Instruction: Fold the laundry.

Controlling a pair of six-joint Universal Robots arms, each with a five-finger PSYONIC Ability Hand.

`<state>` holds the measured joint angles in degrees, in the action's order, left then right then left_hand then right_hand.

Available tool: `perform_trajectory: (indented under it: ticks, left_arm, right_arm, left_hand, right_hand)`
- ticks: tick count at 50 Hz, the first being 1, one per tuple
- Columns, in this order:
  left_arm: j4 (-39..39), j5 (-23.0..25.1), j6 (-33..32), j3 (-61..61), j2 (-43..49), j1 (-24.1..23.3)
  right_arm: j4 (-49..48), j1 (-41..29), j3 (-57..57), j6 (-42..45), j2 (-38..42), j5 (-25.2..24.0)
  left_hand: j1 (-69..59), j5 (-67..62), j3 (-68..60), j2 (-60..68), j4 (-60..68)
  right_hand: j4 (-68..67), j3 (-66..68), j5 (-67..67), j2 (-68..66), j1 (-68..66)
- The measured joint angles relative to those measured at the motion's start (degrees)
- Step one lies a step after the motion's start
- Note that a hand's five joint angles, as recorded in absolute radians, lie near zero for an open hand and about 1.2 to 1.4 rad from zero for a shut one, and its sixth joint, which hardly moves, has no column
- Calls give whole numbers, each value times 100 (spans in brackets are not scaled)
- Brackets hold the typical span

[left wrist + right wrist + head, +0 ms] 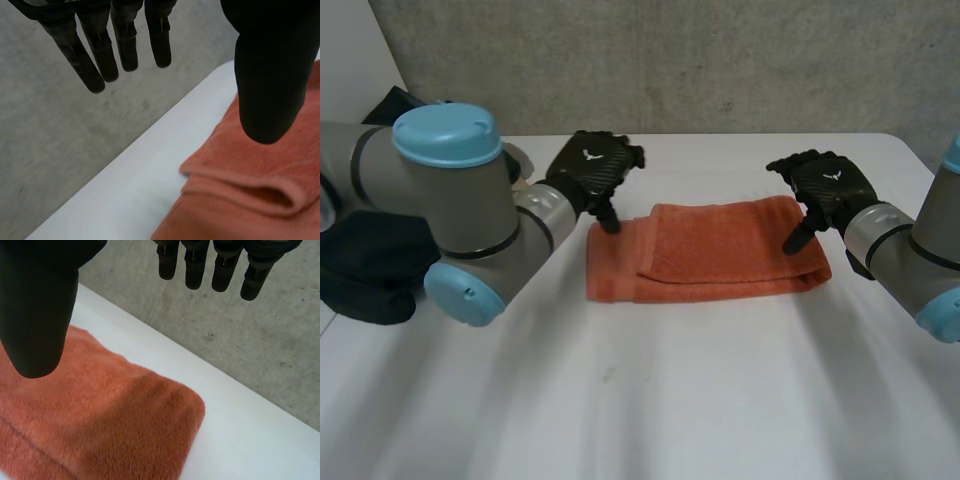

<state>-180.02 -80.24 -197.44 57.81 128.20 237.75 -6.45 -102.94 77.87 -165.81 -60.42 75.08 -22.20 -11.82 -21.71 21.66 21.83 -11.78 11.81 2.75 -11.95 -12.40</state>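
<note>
Far left of the counter [670, 400]: a heap of dark clothes [370, 265], partly behind the left arm [450, 200]. It lies well apart from the work area.

The left hand [592, 170] hangs over the far-left corner of the orange towel [705, 262]. In its wrist view the fingers [102, 55] are straight and spread, reaching out past the counter's far edge. The thumb [270, 75] stands apart from them, above the towel's corner. Nothing is between thumb and fingers, so the hand is wide open and empty. I cannot tell whether the thumb tip touches the cloth.

The towel lies flat in the middle of the counter, already folded into a strip. Its long axis runs left to right, from one hand to the other. A top layer covers most of it and stops short of the left end, where a lower layer shows. The rolled hem of that top layer sits just below the left thumb.

The right hand [825, 185] is over the far-right corner of the towel. Its fingers [195, 265] are straight and its thumb [37, 315] points down at the cloth, with nothing held. This hand is open too.

Judgement: each hand has one short end of the towel directly beneath it, and neither is clearly nearer. The next fold likely brings one short end along the long axis toward the other, and needs a pinch at a corner first.
</note>
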Motion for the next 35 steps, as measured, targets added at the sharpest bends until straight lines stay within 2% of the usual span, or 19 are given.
perform_trajectory:
  ticks: [8,15,19,35]
  left_arm:
    - [805,521,-37,-1276,851,-271]
    - [2014,437,-495,-2600,1913,-366]
    - [2382,336,-807,-3014,2261,-363]
    - [2294,73,-1371,-3927,3017,-350]
  right_arm:
    - [-6,31,-15,-137,1,-76]
    - [-5,102,-30,-86,82,-75]
    - [-5,128,-31,-56,116,-73]
    - [-47,166,-27,92,218,-70]
  left_hand:
    - [-1289,-1256,-1281,1290,1277]
    - [-1326,-1332,-1368,1370,1363]
    - [-949,-972,-1037,1034,963]
    - [-1009,-1053,-1030,1037,1054]
  right_hand:
    - [0,0,0,0,0]
    - [0,0,-14,0,0]
    - [0,0,0,0,0]
    - [0,0,0,0,0]
